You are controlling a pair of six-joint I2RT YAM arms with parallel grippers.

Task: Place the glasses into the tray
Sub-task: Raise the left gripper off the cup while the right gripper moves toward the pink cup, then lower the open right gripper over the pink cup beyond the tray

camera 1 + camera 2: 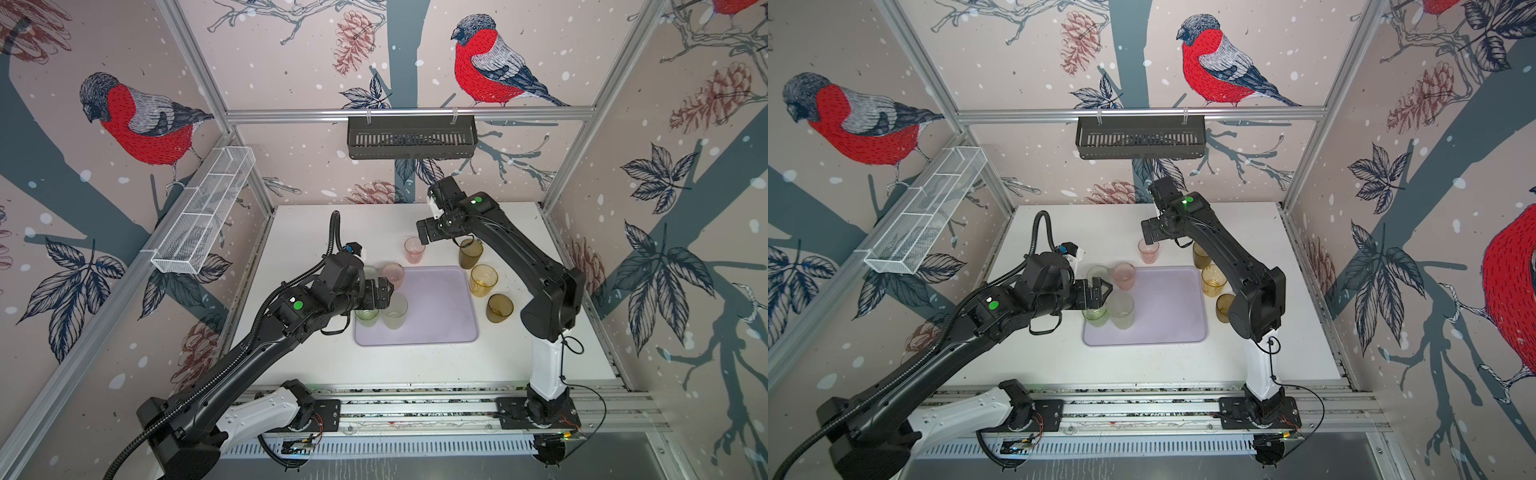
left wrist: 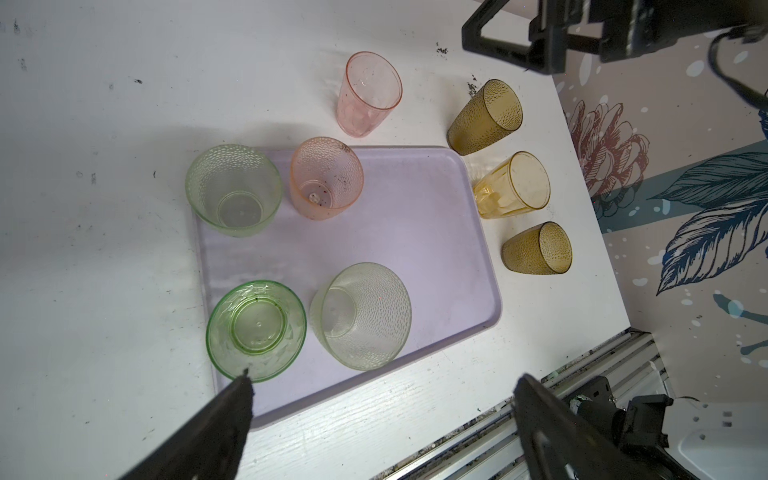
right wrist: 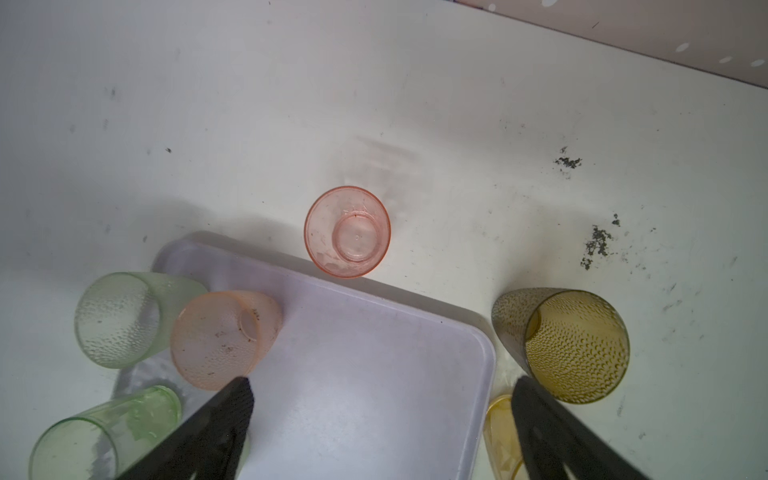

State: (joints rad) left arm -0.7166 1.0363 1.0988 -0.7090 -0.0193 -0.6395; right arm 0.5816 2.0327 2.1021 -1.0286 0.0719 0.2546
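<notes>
Nearest you on the table [image 1: 332,365], the tray [image 1: 440,307] lies flat. In its near-left corner the bright green glass [image 2: 256,330] stands upright. The frosted glass [image 2: 361,316] is just beside it on the right, also inside the tray. Your left gripper [image 1: 386,295] hovers over these two with its jaws wide apart, holding nothing.

To the right of the tray, three glasses stand on the bare table in a row running away from you. First comes the near amber glass [image 1: 499,307], then the yellow glass [image 1: 483,280], then the far amber glass [image 1: 470,253]. All three are upright and close to the rim, but outside it.

At the tray's far-left corner, the dimpled pink glass [image 2: 326,178] stands inside. The dimpled green glass [image 2: 232,191] is just beside it on the left. The left arm covers much of it in a top view, and the wrist views do not settle whether it sits fully inside the rim or on it.

Just past the tray's far edge, the smooth pink glass [image 3: 347,230] stands upright on the table, near the rim but apart from it. Your right gripper [image 1: 424,240] hangs close above it, jaws spread wide and empty.

Farthest back, a black basket [image 1: 411,137] hangs on the rear wall.
</notes>
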